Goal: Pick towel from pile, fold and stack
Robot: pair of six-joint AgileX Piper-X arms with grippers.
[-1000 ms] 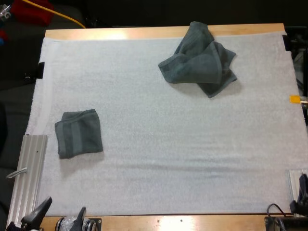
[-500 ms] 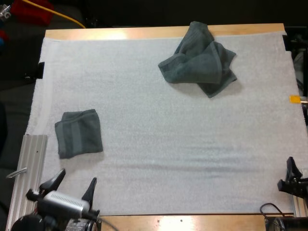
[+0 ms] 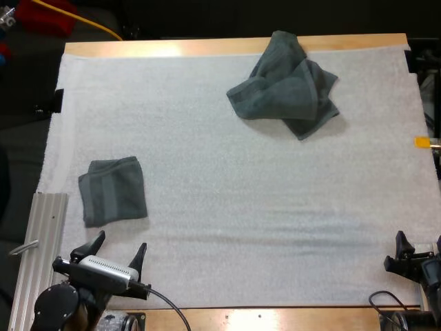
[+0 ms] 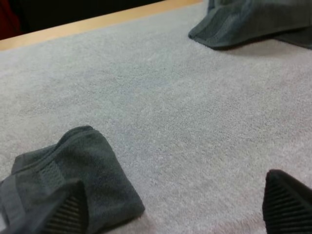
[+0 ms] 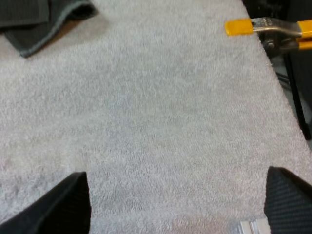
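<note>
The crumpled towel (image 3: 286, 86) is lying at the far side of the white mat (image 3: 220, 227), apparently as the pile to be drawn from. The folded towel (image 3: 114, 189) is lying at the near left and is judged to be starting the stack. The left gripper (image 3: 118, 243) is being held empty, jaws wide apart, just short of the folded towel. The right gripper (image 5: 176, 173) is being held likewise spread and empty over bare mat, well apart from the crumpled towel.
</note>
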